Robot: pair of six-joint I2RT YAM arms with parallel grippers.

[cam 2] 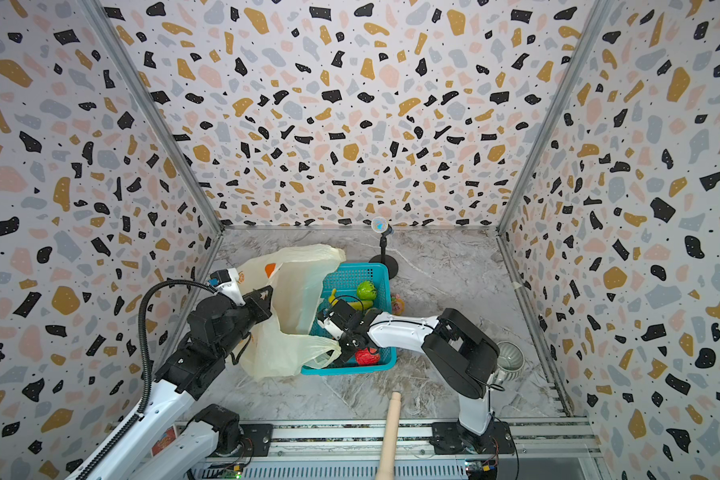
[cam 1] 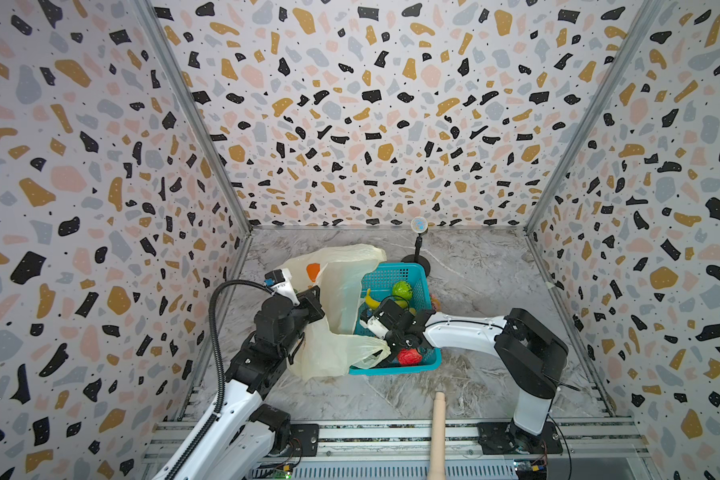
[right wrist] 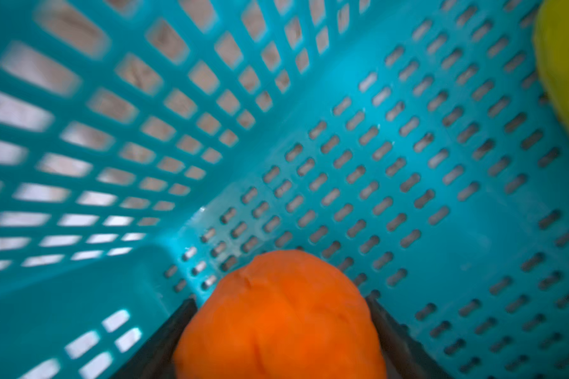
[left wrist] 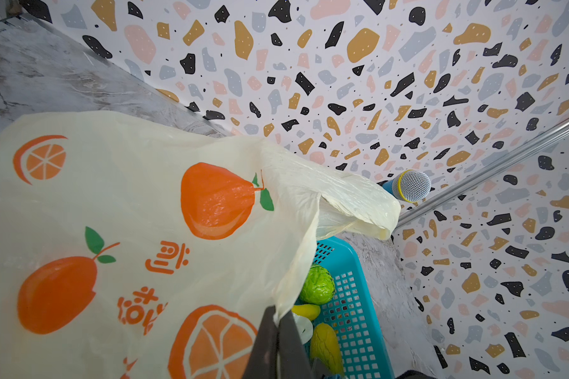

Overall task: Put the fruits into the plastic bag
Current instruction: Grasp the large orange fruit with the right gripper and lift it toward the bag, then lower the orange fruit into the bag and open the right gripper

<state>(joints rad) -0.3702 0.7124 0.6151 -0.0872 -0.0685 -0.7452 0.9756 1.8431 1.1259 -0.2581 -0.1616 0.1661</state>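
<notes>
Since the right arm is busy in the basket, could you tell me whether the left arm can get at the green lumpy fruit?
Probably not: the left claw is shut on the plastic bag, whose sheet hangs between it and the green lumpy fruit in the basket.

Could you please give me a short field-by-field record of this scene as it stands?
Left gripper: shut on plastic bag edge
Right gripper: inside teal basket, orange fruit between its fingers; grip unclear
Also in basket: green lumpy fruit, banana
Fruits in bag: none seen
</notes>
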